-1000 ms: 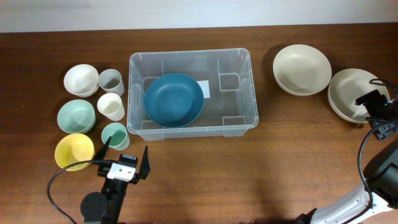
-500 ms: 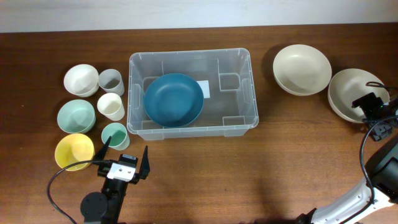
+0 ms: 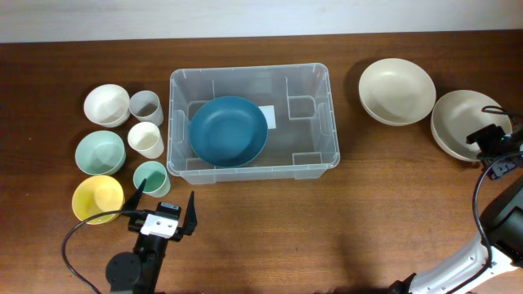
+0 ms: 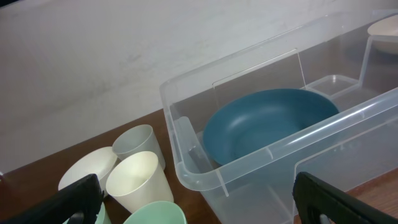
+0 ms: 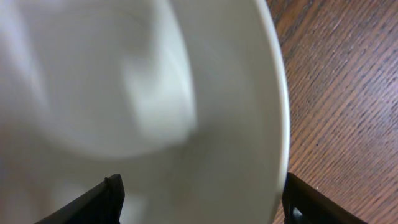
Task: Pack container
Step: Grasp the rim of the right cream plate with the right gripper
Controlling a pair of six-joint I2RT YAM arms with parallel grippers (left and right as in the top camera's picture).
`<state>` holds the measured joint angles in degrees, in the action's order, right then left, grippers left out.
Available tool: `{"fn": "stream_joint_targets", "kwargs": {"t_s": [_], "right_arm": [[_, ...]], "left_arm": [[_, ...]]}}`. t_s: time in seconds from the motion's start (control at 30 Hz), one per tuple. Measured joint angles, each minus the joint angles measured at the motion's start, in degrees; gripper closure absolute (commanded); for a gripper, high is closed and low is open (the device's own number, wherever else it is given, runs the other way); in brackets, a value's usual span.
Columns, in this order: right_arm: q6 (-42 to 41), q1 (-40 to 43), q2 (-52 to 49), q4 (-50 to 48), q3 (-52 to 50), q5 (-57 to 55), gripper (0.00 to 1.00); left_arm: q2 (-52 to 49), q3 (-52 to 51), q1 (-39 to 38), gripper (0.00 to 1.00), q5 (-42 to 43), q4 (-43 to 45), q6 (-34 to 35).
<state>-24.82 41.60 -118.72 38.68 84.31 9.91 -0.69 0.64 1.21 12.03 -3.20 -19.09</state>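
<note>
The clear container (image 3: 315, 157) sits mid-table with a dark blue bowl (image 3: 228, 130) inside it; both show in the left wrist view, the container (image 4: 261, 158) and the bowl (image 4: 267, 127). My left gripper (image 3: 163, 212) is open and empty near the front edge, just below the mint cup (image 3: 151, 177). My right gripper (image 3: 489, 140) is open at the right edge of the beige bowl (image 3: 462, 122) on the far right. In the right wrist view its fingers (image 5: 199, 199) straddle that bowl's rim (image 5: 186, 93).
A second beige bowl (image 3: 396, 91) sits right of the container. Left of it stand a white bowl (image 3: 106, 104), grey cup (image 3: 145, 106), cream cup (image 3: 145, 139), mint bowl (image 3: 100, 153) and yellow bowl (image 3: 97, 198).
My right gripper has shifted slightly down and to the right over the far-right beige bowl. The left arm and all objects have not moved.
</note>
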Motion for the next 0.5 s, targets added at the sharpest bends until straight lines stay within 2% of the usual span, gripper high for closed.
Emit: {"fn": "stream_joint_targets", "kwargs": {"t_s": [0.5], "right_arm": [[0.0,0.0,-1.9,-0.5,0.0,-0.9,0.25]], "left_arm": [[0.0,0.0,0.0,0.00,0.0,0.0,0.0]]}}
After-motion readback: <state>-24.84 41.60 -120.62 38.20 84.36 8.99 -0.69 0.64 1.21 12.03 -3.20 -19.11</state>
